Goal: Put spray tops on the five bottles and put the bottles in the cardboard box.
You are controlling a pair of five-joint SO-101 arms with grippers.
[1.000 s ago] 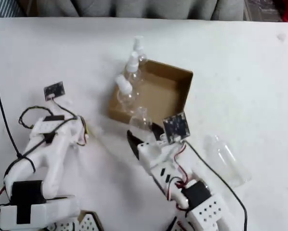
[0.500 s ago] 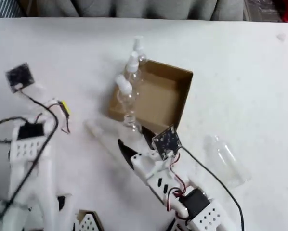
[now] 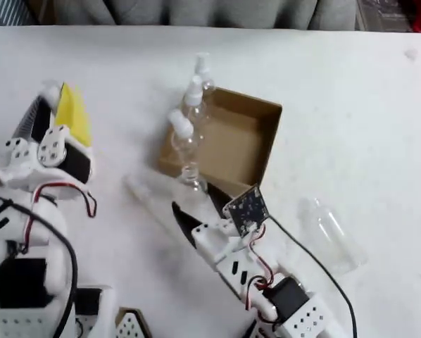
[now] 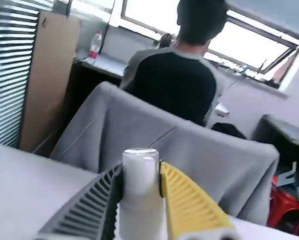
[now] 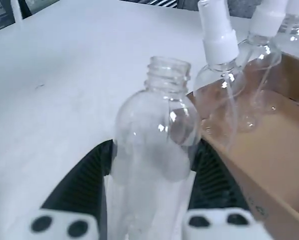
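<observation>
Cardboard box point(image 3: 247, 137) holds three capped bottles point(image 3: 194, 102); right tool point(image 3: 195, 197) clamps an open bottle point(image 5: 154, 135), left tool point(image 4: 139, 187) a spray top point(image 4: 139, 167); the fifth bottle point(image 3: 330, 229) lies uncapped.

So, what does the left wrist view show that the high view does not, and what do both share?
Left wrist view: a white spray top clamped in the left gripper, between its grey and yellow fingers. High view: the cardboard box, three topped bottles along its left edge, a bare bottle in the right gripper, and another bottle lying on the table. Both: the left gripper, raised, with its yellow finger.
</observation>
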